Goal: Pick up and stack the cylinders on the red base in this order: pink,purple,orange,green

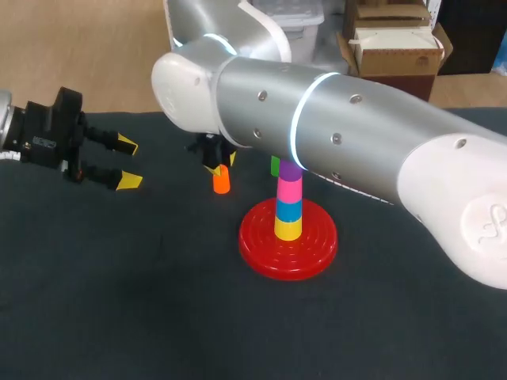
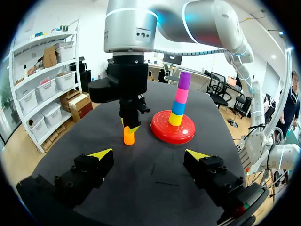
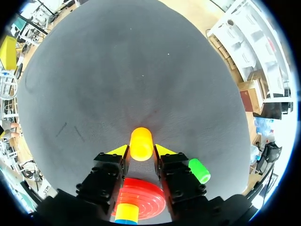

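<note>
The red base [image 1: 265,257] holds a post of yellow, blue, pink and purple cylinders, the purple cylinder [image 1: 291,169] on top. An orange cylinder [image 1: 221,180] stands on the table left of the base. My right gripper [image 3: 141,151] comes down over it, and its yellow tips press the orange cylinder [image 3: 141,143] from both sides. A green cylinder [image 3: 199,170] lies beside the right gripper's finger, near the base [image 3: 141,200]; in the head view the green cylinder [image 1: 275,165] peeks out behind the post. My left gripper [image 1: 120,163] hovers open and empty at the far left.
My right arm [image 1: 333,127] crosses the table from the right, above the post. In the left wrist view the left gripper [image 2: 149,156] faces the orange cylinder [image 2: 129,136] and the base [image 2: 173,129] across bare dark cloth [image 2: 155,179].
</note>
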